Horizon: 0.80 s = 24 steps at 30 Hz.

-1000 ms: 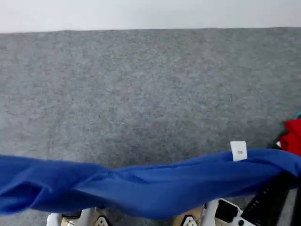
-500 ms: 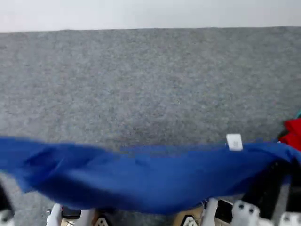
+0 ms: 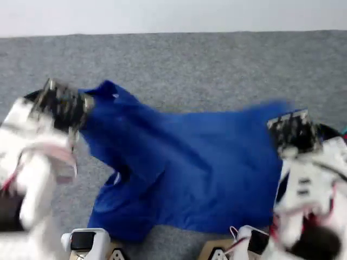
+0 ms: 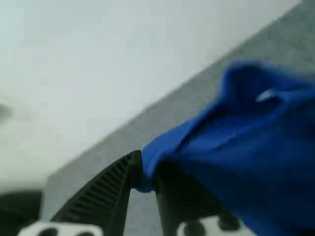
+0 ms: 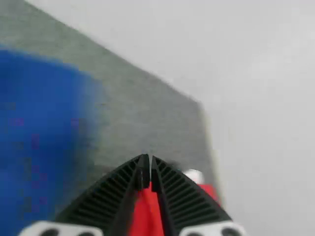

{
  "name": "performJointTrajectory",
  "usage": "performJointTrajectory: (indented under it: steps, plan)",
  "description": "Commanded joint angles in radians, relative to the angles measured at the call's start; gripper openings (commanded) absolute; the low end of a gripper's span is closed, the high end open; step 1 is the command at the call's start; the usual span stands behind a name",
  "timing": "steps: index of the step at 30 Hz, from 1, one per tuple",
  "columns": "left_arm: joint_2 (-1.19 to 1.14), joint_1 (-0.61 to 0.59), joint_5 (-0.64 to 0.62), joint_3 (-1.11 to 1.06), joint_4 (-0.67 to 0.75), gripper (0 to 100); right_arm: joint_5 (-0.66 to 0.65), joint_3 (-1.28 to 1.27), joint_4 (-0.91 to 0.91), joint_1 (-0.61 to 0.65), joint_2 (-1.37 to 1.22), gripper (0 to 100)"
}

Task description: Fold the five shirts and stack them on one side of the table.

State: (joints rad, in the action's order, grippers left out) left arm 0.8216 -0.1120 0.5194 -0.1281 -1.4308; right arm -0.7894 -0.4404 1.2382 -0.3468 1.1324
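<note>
Because the limp blue shirt (image 3: pixel 200 173) of thin fabric has no stiffness of its own, we judge it light, floppy and quick to bunch or slide over itself wherever it is not held taut. The sensible holds are its corners and hems, two at once, so that the cloth hangs flat between them.

It lies partly opened on the grey felt table (image 3: pixel 190 65), between the two arms. The left gripper (image 4: pixel 146 169) has its black ribbed jaws pinching a fold of the shirt's edge, and the rest of the cloth spills away from the jaws. From the high view we see this gripper at a raised corner of the shirt, where the fabric is most rumpled; it smooths out toward the far edge.

The right gripper (image 5: pixel 149 164) has its jaws pressed together, and we see no blue between the tips. In its own wrist view the shirt's edge lies off to one side, near but apart. In the high view it sits just at that edge, and we cannot tell whether it touches the cloth there. Past the right gripper's jaws lies a bright red cloth (image 5: pixel 146 214), which we take for another shirt awaiting its turn.
</note>
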Motion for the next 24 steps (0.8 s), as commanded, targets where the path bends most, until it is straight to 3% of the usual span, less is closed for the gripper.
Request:
performJointTrajectory:
  steps: [1, 7, 11, 14, 20, 24]
  plan:
    - [0.002, 0.021, 0.006, -0.269, 0.261, 0, -0.012, -0.178, -0.188, 0.090, -0.036, 1.1]
    - [0.000, 0.094, 0.006, -0.587, 0.606, 0, -0.009, -0.396, -0.421, 0.194, -0.038, 1.1]
    - [0.000, 0.135, 0.006, -0.716, 0.721, 0, -0.008, -0.474, -0.484, 0.222, -0.038, 1.1]
    - [0.005, 0.120, 0.008, -0.753, 0.707, 0, -0.006, -0.473, -0.481, 0.222, -0.035, 1.1]
    - [0.002, -0.032, 0.009, -0.760, 0.565, 0, -0.005, -0.425, -0.367, 0.223, -0.094, 1.1]
    - [0.002, -0.097, 0.008, -0.760, 0.419, 0, 0.110, -0.239, -0.200, 0.228, -0.280, 1.3]
